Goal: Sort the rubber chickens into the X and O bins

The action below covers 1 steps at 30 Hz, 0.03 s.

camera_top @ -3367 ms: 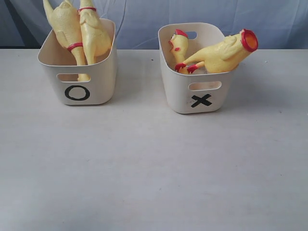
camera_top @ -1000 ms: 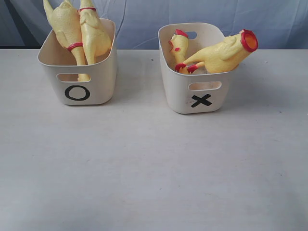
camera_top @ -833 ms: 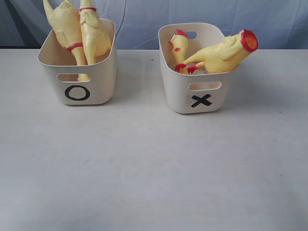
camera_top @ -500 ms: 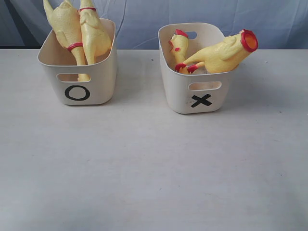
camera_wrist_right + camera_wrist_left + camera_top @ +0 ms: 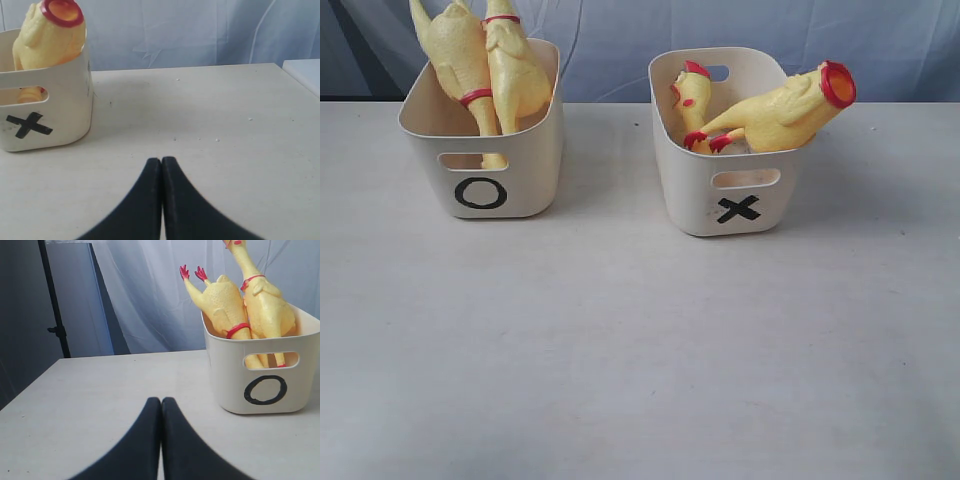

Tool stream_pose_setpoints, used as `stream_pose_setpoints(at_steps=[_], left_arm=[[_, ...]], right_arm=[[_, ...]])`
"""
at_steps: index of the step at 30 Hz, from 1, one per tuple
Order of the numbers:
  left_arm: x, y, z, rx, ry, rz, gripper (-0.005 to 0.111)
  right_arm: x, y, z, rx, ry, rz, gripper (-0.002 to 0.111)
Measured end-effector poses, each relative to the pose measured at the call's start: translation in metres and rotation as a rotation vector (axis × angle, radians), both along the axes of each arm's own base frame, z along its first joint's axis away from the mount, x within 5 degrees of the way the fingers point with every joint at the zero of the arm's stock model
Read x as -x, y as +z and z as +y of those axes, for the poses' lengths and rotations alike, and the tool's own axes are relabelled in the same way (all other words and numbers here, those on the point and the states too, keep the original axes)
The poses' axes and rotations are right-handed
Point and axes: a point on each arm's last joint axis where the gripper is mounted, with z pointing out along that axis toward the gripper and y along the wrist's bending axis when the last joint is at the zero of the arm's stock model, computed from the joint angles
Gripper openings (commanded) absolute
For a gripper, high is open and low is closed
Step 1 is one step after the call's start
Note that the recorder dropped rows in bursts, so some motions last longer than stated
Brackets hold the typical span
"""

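Observation:
The O bin (image 5: 525,170) stands at the back left with two large rubber chickens (image 5: 460,55) upright in it, one neck down, the other neck up. The X bin (image 5: 695,195) stands at the back right and holds a small chicken (image 5: 692,100) and a larger chicken (image 5: 785,115) lying over its rim. Neither gripper shows in the exterior view. In the left wrist view my left gripper (image 5: 161,401) is shut and empty above the table, short of the O bin (image 5: 225,375). My right gripper (image 5: 161,160) is shut and empty, to the side of the X bin (image 5: 70,115).
A pale table (image 5: 640,340) spreads out in front of both bins. A blue-grey curtain (image 5: 620,40) hangs behind them. A dark stand pole (image 5: 52,300) rises past the table's far edge in the left wrist view.

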Motion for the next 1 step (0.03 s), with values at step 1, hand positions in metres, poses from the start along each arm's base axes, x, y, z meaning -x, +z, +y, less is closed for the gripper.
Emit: stream_pose_setpoints(at_steps=[1], left_arm=[[0.0000,0.0000,0.0000,0.000,0.000,0.000,0.000]], right_arm=[[0.0000,0.0000,0.0000,0.000,0.000,0.000,-0.001]])
